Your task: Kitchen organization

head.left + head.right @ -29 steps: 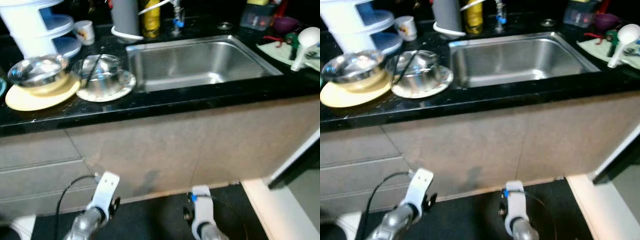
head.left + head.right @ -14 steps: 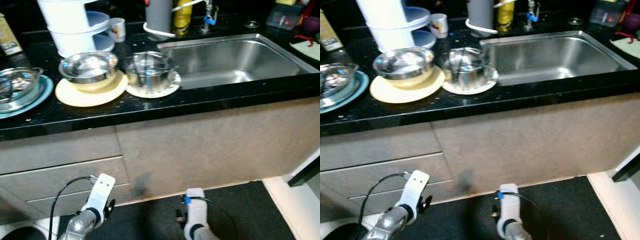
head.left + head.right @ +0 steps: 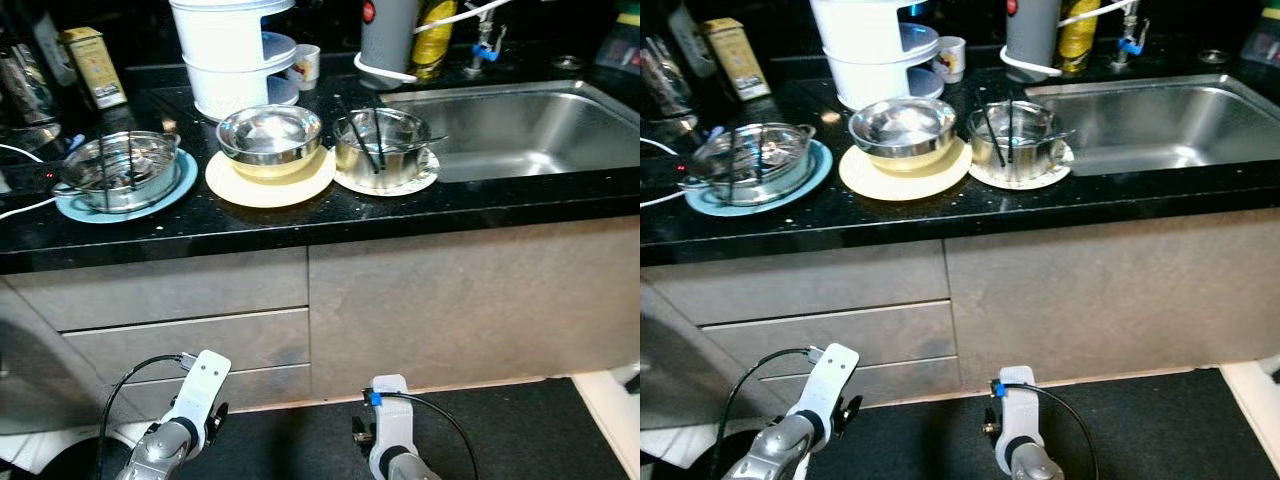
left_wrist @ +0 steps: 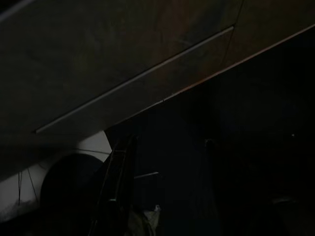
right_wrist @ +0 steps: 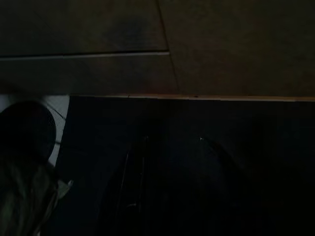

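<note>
The black table (image 3: 300,215) carries a blue plate (image 3: 70,205) at nine o'clock, yellow plate (image 3: 270,185) centre, white plate (image 3: 425,180) beside it.

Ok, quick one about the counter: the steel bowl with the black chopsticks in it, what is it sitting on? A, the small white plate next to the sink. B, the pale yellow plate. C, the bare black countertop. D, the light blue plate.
A: the steel bowl with the black chopsticks rests on the small white plate, right beside the sink; the pale yellow plate and light blue plate carry other steel dishes.
</note>
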`<state>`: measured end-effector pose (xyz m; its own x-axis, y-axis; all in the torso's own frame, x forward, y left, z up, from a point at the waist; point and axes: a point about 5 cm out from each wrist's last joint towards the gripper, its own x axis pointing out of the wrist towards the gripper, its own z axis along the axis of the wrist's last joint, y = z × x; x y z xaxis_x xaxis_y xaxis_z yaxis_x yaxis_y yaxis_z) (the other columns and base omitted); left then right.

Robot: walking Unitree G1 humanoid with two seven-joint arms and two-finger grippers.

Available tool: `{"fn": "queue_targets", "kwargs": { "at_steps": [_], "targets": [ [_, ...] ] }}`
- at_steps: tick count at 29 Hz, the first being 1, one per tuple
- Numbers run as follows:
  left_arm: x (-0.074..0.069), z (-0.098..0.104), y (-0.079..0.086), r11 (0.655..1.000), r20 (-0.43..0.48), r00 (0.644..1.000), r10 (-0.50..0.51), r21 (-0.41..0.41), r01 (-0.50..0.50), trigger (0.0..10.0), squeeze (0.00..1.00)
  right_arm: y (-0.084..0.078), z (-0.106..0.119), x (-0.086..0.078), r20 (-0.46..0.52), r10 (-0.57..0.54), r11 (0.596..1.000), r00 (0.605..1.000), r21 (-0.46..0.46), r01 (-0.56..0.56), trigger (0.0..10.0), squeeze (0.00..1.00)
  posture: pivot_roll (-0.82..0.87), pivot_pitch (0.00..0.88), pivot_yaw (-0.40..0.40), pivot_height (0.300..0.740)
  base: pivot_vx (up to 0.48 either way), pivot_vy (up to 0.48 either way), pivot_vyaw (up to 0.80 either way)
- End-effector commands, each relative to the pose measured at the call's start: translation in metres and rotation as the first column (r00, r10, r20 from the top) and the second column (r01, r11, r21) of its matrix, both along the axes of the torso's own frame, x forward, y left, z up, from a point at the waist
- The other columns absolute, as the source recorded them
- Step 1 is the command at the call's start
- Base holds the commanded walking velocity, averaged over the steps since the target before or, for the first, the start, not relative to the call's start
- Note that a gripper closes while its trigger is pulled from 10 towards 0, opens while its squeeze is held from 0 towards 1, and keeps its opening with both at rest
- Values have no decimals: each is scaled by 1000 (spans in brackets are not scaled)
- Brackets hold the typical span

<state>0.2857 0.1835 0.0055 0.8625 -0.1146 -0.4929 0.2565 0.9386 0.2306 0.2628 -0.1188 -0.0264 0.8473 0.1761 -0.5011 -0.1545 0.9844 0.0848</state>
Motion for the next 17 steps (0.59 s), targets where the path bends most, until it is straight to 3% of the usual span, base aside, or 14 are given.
{"fn": "queue_targets", "kwargs": {
  "at_steps": [1,9,17],
  "targets": [
    [-8,-9,2,1000,-50,999,-1,10,1,10000,0,-3,-8,-8,-33,-4,1000,999,-10,4,10000,0,-4,174,67,740,0,-480,0],
    [-6,-7,4,999,-28,1000,-2,44,3,10000,0,-3,-8,-9,-34,-6,1000,999,-11,6,10000,0,-5,178,68,740,0,-480,0],
    [-6,-6,9,999,-9,999,42,32,-42,10000,0,-3,-7,-8,-31,-1,1000,1000,-11,0,10000,0,-6,185,67,740,0,0,0]
  ]
}}
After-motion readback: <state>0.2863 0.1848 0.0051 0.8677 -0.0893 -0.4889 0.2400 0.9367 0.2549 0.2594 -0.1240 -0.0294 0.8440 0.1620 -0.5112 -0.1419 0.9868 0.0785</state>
